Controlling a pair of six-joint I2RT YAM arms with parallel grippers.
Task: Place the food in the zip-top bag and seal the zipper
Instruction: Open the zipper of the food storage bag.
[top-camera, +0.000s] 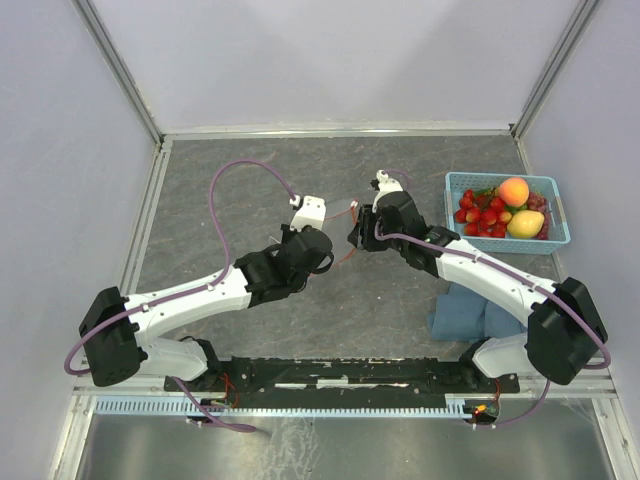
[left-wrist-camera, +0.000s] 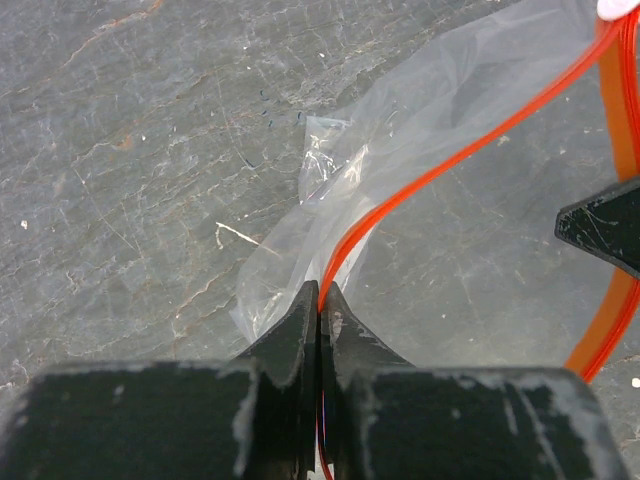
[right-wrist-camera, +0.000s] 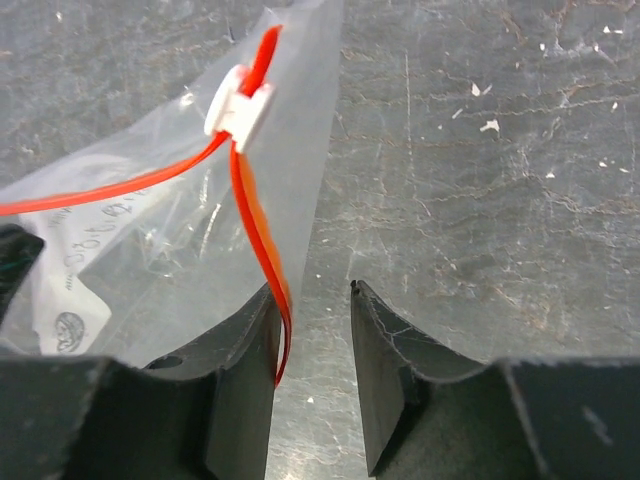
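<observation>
The clear zip-top bag (left-wrist-camera: 440, 120) hangs between my two grippers above the table; it also shows in the right wrist view (right-wrist-camera: 120, 230) with its white label. My left gripper (left-wrist-camera: 320, 296) is shut on the red-orange zipper (left-wrist-camera: 440, 165) at the bag's mouth. My right gripper (right-wrist-camera: 312, 290) is open; the zipper (right-wrist-camera: 262, 240) lies against the inner face of its left finger, below the white slider (right-wrist-camera: 240, 104). In the top view the left gripper (top-camera: 333, 255) and right gripper (top-camera: 356, 238) are close together. The food sits in the basket: peach (top-camera: 513, 190), mango (top-camera: 525, 223), strawberries (top-camera: 485, 215), grapes (top-camera: 539, 203).
The light-blue mesh basket (top-camera: 510, 244) stands at the back right. Blue folded cloth (top-camera: 465, 312) lies under the right arm. Metal frame rails (top-camera: 148, 230) border the grey stone-patterned table.
</observation>
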